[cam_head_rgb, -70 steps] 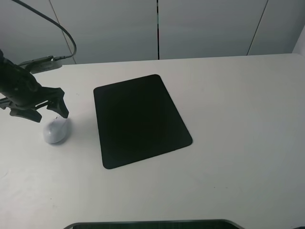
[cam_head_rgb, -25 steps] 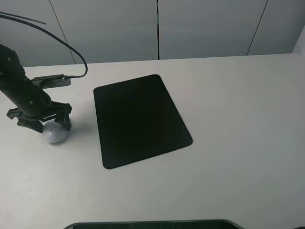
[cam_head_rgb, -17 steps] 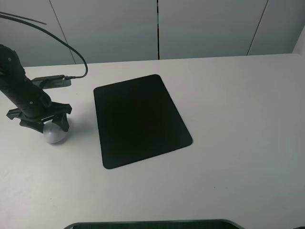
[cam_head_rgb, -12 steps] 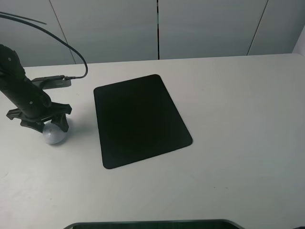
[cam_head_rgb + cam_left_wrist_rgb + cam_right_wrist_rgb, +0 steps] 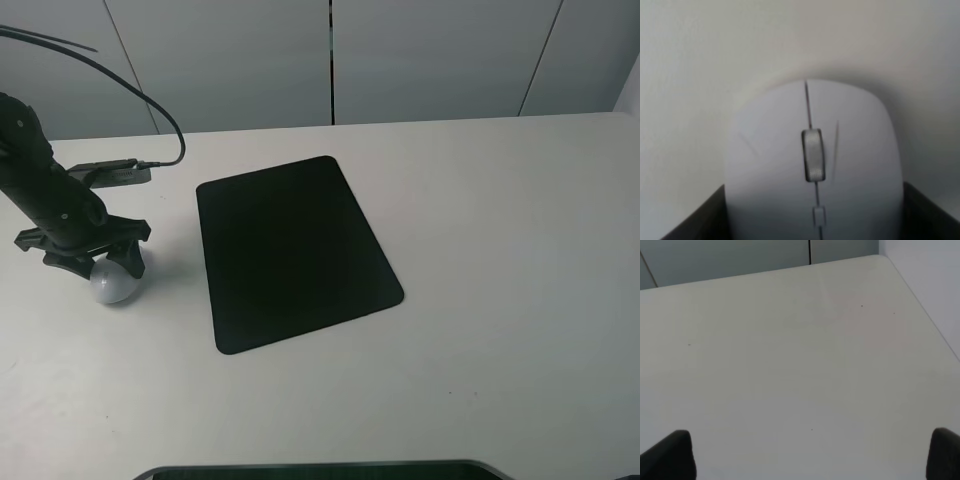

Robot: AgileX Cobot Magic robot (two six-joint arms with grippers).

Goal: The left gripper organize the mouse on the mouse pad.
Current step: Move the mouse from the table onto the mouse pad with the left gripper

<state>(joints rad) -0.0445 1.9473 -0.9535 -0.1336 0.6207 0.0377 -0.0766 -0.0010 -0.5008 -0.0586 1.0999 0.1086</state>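
The white mouse [image 5: 116, 284] rests on the table at the far left, apart from the black mouse pad [image 5: 295, 250] to its right. My left gripper [image 5: 100, 264] reaches down over the mouse's rear half, one black finger on each side. In the left wrist view the mouse [image 5: 812, 160] fills the frame, scroll wheel facing up, and both black fingers [image 5: 695, 222] press against its sides. My right gripper [image 5: 810, 455] is open over bare table, and only its fingertips [image 5: 670, 455] show.
The pale table [image 5: 500, 250] extends right of the pad. A grey wall panel [image 5: 330, 60] runs along the far edge. A black cable [image 5: 140, 95] loops above the left arm. A dark edge [image 5: 320, 470] lies along the near side.
The left gripper came down from beside the mouse and straddled it. Over the last second its fingers drew in against the mouse's sides. The mouse has stayed in place.
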